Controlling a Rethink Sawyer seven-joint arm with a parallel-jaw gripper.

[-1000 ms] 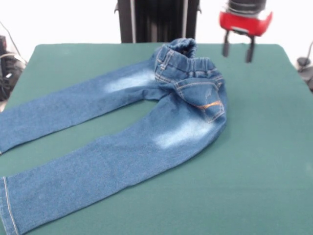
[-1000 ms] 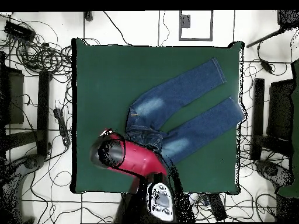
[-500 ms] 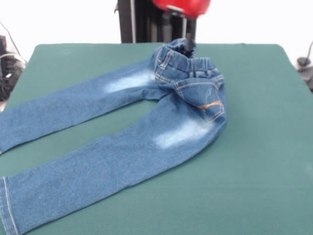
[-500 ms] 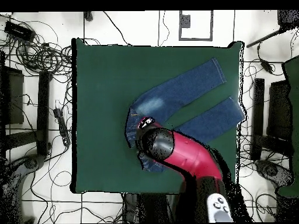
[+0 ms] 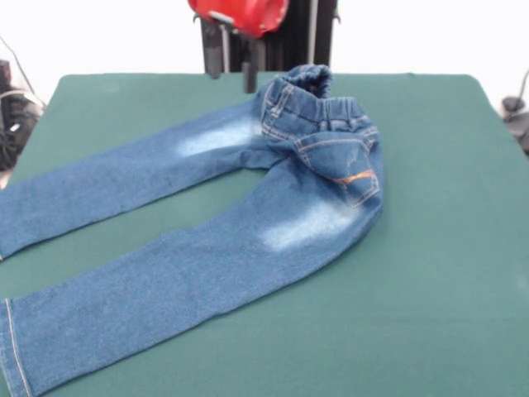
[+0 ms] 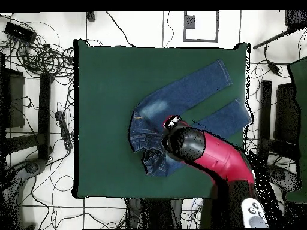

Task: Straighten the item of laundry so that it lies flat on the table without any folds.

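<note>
Currently:
Jeans [image 5: 248,215]: on the table [image 5: 446,248], legs fanned toward its near-left corner; waistband bunched upright near the far edge, so not flat.
Claw [image 5: 236,62]: released, empty, hovering just beside that bunched waistband, moving on past it toward the legs.
</note>
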